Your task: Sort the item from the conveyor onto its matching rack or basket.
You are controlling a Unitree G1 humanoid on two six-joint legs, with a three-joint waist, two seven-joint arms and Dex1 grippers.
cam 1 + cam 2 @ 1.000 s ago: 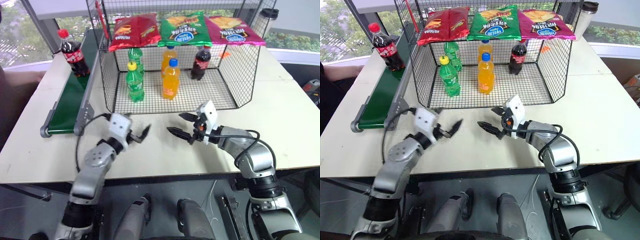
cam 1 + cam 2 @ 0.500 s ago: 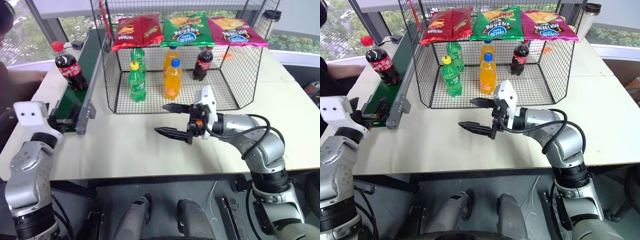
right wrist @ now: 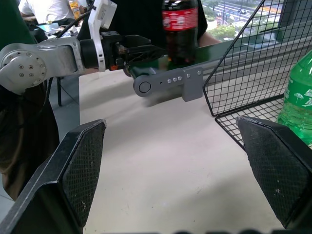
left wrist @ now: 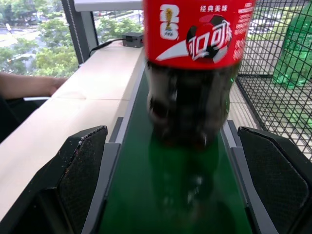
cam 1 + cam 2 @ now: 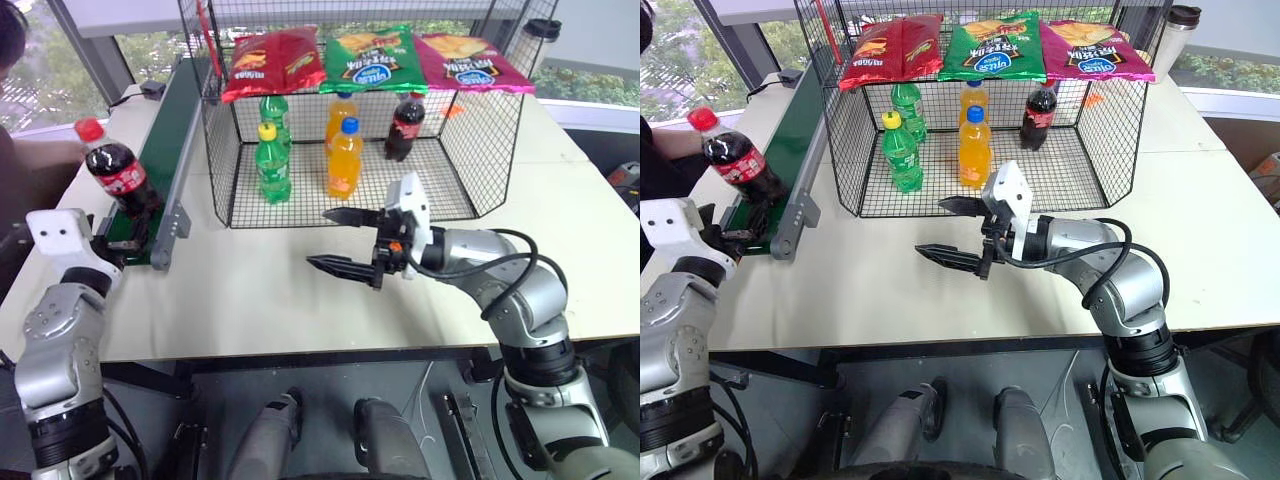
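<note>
The cola bottle [image 5: 112,172], with its red cap and red label, stands slightly tilted on the dark green conveyor [image 5: 172,115] close to its near end. My left gripper [image 5: 127,242] is open at that end, level with the belt. In the left wrist view the bottle [image 4: 194,73] rises just beyond the two spread fingers [image 4: 80,168], not touching them. My right gripper [image 5: 319,238] hangs open and empty over the table in front of the black wire cage [image 5: 478,150], pointing left toward the belt. A second cola bottle [image 5: 403,125] stands inside the cage.
Green soda bottles [image 5: 270,162] and orange ones [image 5: 343,158] stand on the cage floor, and three chip bags [image 5: 372,58] lie on its top. A person's arm [image 5: 40,165] rests at the table's far left. A lidded cup [image 5: 540,32] stands at the back right.
The cola bottle has ridden down the belt toward its near end. My left arm swung left to the belt's end. My right gripper rose and turned to point left.
</note>
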